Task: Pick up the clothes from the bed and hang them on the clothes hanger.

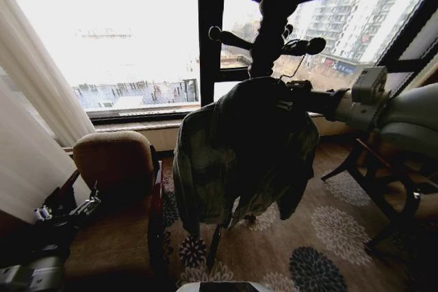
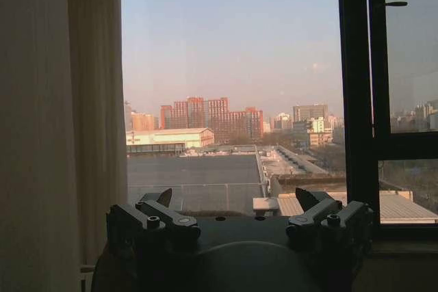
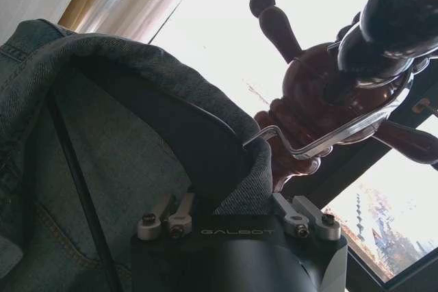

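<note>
The denim jacket (image 1: 239, 148) hangs in front of a dark wooden coat stand (image 1: 280, 5), which rises before a large window (image 1: 123, 32). The stand has a turned pole with rounded pegs that point outward and end in smooth knobs. In the right wrist view the silver wire hook (image 3: 328, 143) of the black hanger (image 3: 79, 182) lies against the red-brown pole just under a peg, and the thin black bar of the hanger runs down inside the jacket. The jacket's collar (image 3: 171, 73) shows a woven blue texture with a folded edge.

The right gripper (image 3: 236, 203) reaches in from the right side at shoulder height of the jacket; its fingers are opening at the collar fabric beside the hook (the tips are buried in the cloth).

To the left of the jacket stands an armchair (image 1: 116, 196) with a brown padded seat and a rounded back, just beside the hanging sleeve. A pale curtain (image 1: 34, 100) falls at the far left. The carpet (image 1: 328, 237) has a pattern of large round flowers, light and dark. At the right is a dark wooden table frame (image 1: 383, 182) with crossed legs.

The left gripper (image 2: 233, 200) rests low at the left, near the armchair, with its fingers apart and nothing between them, facing the window.
</note>
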Tool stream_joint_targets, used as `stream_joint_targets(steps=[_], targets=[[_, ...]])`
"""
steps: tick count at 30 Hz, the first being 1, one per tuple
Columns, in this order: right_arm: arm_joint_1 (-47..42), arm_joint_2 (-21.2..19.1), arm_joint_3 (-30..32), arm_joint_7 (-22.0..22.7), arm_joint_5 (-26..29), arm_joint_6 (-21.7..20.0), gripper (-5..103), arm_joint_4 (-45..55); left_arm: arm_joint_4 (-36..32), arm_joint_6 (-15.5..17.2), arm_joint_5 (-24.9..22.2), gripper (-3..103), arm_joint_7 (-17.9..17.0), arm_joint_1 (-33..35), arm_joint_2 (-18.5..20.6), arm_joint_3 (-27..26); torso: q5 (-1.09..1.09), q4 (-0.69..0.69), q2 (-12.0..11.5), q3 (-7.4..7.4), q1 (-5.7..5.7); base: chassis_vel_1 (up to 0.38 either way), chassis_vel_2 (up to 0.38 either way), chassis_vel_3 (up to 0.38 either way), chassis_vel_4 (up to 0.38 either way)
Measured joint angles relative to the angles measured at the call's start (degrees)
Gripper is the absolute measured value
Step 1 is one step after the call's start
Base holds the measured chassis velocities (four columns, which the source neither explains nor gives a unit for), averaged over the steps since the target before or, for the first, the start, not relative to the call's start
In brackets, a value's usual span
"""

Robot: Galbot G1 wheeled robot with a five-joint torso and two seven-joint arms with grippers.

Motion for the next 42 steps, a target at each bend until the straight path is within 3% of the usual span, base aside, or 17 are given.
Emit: stream_joint_targets(steps=[1, 3, 5, 8, 9, 10, 12, 17, 25, 42], targets=[[0.1, 0.1, 0.0, 0.0, 0.0, -0.1, 33, 0.1, 0.0, 0.0, 0.0, 100, 0.0, 0.0, 0.0, 0.0, 0.0, 0.0, 0.0, 0.0, 0.0, 0.0, 0.0, 0.0, 0.0], [0.2, 0.2, 0.0, 0.1, 0.1, -0.2, 50, 0.3, 0.0, 0.0, 0.0, 100, 0.0, 0.0, 0.0, 0.0, 0.0, 0.01, 0.0, 0.0, 0.0, 0.0, 0.0, 0.0, 0.0], [0.2, 0.3, 0.0, 0.2, 0.1, -0.3, 50, 0.4, 0.0, 0.0, 0.0, 100, 0.0, 0.0, 0.0, 0.0, 0.0, 0.01, 0.0, 0.0, 0.0, 0.0, 0.0, 0.0, 0.0], [0.4, 0.6, 0.0, 0.3, 0.1, -0.6, 66, 0.7, 0.0, 0.0, 0.0, 100, 0.0, 0.0, 0.0, 0.0, -0.01, 0.01, 0.0, 0.0, 0.0, 0.0, 0.0, 0.0, 0.0], [0.4, 0.7, 0.0, 0.4, 0.2, -0.7, 66, 0.9, 0.0, 0.0, 0.0, 100, 0.0, 0.0, 0.0, 0.0, -0.01, 0.01, 0.0, 0.0, 0.0, 0.0, 0.0, 0.0, 0.0], [0.6, 1.0, 0.0, 0.6, 0.3, -1.0, 77, 1.2, 0.0, 0.0, 0.0, 100, 0.0, 0.0, 0.0, 0.0, -0.01, 0.01, 0.0, 0.0, 0.0, 0.0, 0.0, 0.0, 0.0], [0.7, 1.1, 0.0, 0.7, 0.4, -1.1, 77, 1.4, 0.0, 0.0, 0.0, 100, 0.0, 0.0, 0.0, 0.0, 0.0, 0.01, 0.0, 0.0, 0.0, 0.0, 0.0, 0.0, 0.0], [0.9, 1.6, 0.0, 1.5, 0.7, -1.6, 97, 2.0, 0.0, 0.0, 0.0, 100, 0.0, 0.0, 0.0, 0.0, 0.0, 0.01, 0.0, 0.0, 0.0, 0.0, 0.0, 0.0, 0.0], [2.2, 2.8, 0.4, 3.4, 2.4, -3.6, 100, 4.1, 0.0, 0.0, 0.0, 100, 0.0, 0.0, 0.0, 0.0, 0.01, 0.0, 0.0, 0.0, 0.0, 0.0, 0.0, 0.0, 0.0], [10.0, 6.8, 0.1, 10.2, 11.9, -10.0, 100, 14.0, 0.0, 0.0, 0.0, 100, 0.0, 0.0, 0.0, 0.0, -0.01, 0.02, 0.0, 0.0, 0.0, 0.0, 0.0, 0.0, 0.0]])
